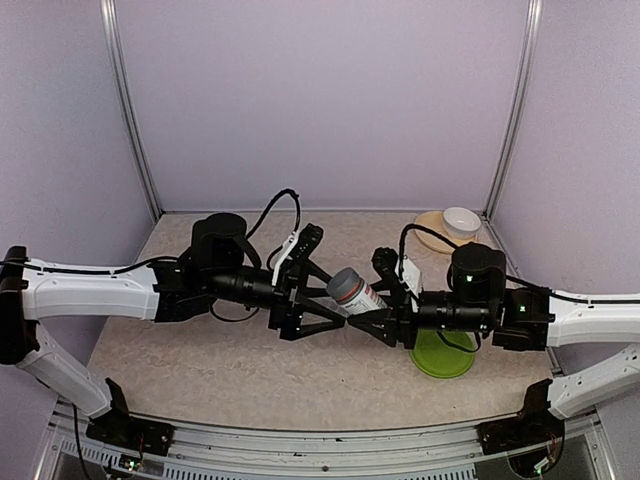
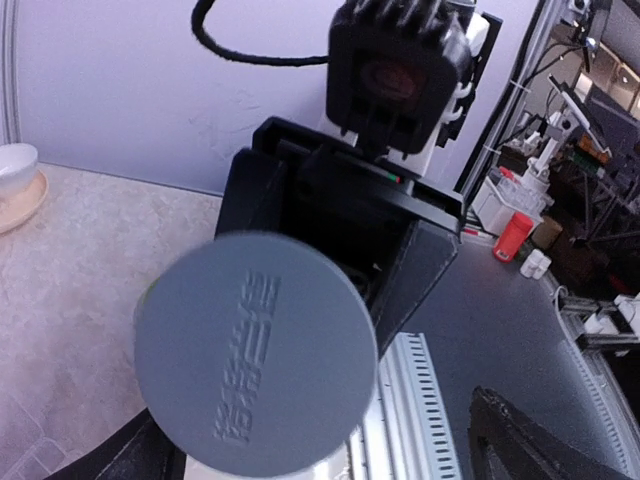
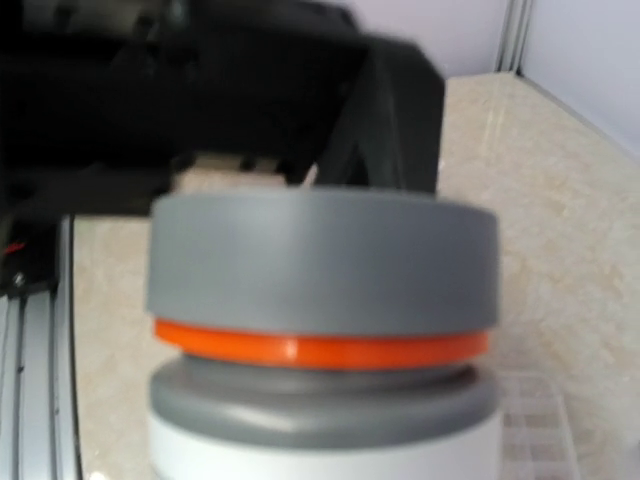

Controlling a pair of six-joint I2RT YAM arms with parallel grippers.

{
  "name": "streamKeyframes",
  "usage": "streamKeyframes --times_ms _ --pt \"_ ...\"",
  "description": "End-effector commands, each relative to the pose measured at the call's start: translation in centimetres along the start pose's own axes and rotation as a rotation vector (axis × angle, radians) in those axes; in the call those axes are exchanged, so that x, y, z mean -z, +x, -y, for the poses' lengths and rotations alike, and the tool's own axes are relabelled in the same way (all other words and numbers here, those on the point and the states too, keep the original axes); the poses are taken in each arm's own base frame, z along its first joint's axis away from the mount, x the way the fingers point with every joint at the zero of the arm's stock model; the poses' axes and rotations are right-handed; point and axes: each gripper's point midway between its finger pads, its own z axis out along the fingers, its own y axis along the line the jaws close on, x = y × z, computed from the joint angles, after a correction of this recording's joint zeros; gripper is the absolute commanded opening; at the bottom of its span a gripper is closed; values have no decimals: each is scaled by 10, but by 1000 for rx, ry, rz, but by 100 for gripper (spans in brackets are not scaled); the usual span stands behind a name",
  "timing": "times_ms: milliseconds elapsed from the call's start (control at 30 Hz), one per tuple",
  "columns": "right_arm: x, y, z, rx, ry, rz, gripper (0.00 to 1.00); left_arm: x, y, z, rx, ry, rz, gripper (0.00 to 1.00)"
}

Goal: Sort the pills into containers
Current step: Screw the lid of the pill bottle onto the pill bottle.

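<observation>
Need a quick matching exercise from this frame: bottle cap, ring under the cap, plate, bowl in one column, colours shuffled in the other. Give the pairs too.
Things:
1. bottle cap
2. ring under the cap
3. plate
4. bowl

Colours:
A. white
B. grey
C. green
D. orange

Pairs: 1-B, 2-D, 3-C, 4-A

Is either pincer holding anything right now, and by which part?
The right pincer holds the pill bottle by its white body. The left pincer stands open around the gray cap, not gripping it.
</observation>
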Motion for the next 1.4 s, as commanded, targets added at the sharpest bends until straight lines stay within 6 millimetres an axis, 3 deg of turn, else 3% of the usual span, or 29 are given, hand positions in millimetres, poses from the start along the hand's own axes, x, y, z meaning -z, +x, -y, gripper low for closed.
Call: streamKeyframes --times_ms 0,433,800,1367 --pt "12 -38 6 10 49 126 21 11 -11 13 -14 17 47 99" --pt "5 -46 27 38 162 155 21 33 -50 -23 226 -211 260 99" --pt "-6 -48 31 35 175 161 21 28 -52 -33 280 -245 273 99" --pt "-27 -38 30 26 156 111 21 21 -56 -29 247 -236 266 99"
